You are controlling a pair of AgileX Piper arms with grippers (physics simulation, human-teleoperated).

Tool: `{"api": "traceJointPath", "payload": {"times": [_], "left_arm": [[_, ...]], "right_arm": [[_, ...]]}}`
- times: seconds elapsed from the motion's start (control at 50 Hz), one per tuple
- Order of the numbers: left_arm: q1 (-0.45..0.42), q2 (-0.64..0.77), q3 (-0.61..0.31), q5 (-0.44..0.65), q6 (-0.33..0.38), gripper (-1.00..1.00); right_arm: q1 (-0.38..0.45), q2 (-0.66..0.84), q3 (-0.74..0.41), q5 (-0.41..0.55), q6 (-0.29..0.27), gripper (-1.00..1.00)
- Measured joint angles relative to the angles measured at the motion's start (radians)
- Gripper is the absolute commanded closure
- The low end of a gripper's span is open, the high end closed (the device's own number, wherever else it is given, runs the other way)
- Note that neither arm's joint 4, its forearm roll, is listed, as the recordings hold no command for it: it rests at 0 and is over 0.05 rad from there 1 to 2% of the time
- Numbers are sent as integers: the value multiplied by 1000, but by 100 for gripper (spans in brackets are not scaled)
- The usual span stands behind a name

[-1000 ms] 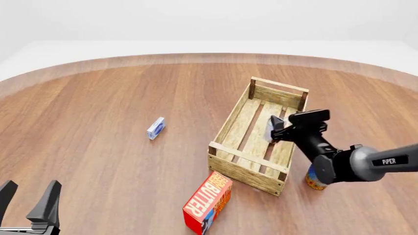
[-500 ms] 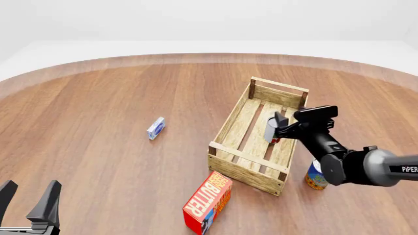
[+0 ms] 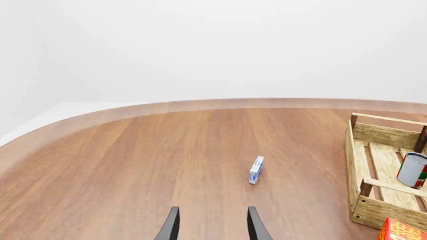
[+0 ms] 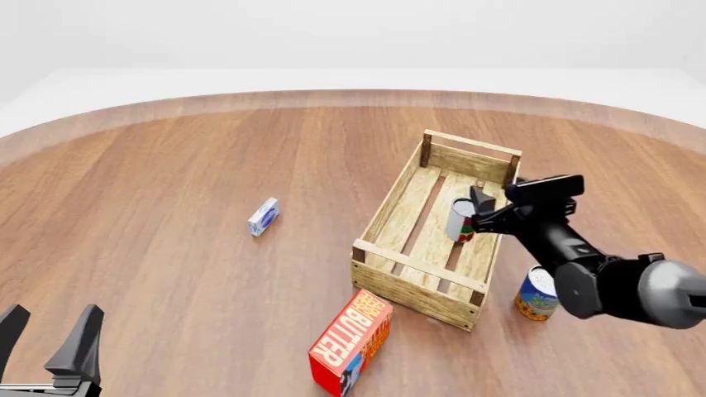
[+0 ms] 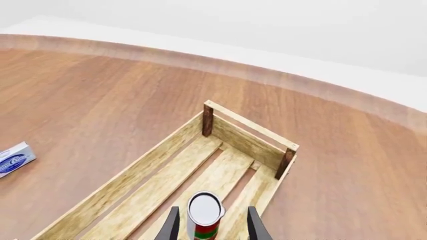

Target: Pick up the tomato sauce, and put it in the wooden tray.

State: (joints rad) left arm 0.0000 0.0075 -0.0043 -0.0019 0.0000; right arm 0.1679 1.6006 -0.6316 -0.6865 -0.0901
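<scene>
Near foreground, front view: left gripper point(image 4: 50, 335) parked low over the surface point(image 4: 198, 165), fingers spread wide and holding nothing, well apart from every item; evidently idle, since the task's can lies on the far right side. Arm body cut off by the frame edge.

Next: butter box point(image 4: 350, 341) just outside the near end of the wooden tray point(image 4: 381, 217), and a blue-labelled can point(image 4: 537, 294) standing beside the tray's right wall, partly masked by the right arm.

Middle ground: right gripper point(image 4: 477, 217) drawing back over the tray to the right, fingers flanking the tomato sauce point(image 4: 460, 220). Can upright inside the tray, over the slats toward the right wall; already released. In the right wrist view, tomato sauce point(image 5: 203, 215) sits between the two fingers with slight gaps showing on either side; no longer held, the can base already rests on the slats. Lower label cut off there.

Farther: small blue-and-white box point(image 4: 263, 217) lying alone on the surface, well left of the tray; print too small to read.
</scene>
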Motion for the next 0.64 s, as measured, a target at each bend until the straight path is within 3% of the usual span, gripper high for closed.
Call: {"api": "traceJointPath", "payload": {"times": [0.64], "left_arm": [[0,0,0,0,0,-100]], "right_arm": [[5,-152,68,67,-9,-100]]}}
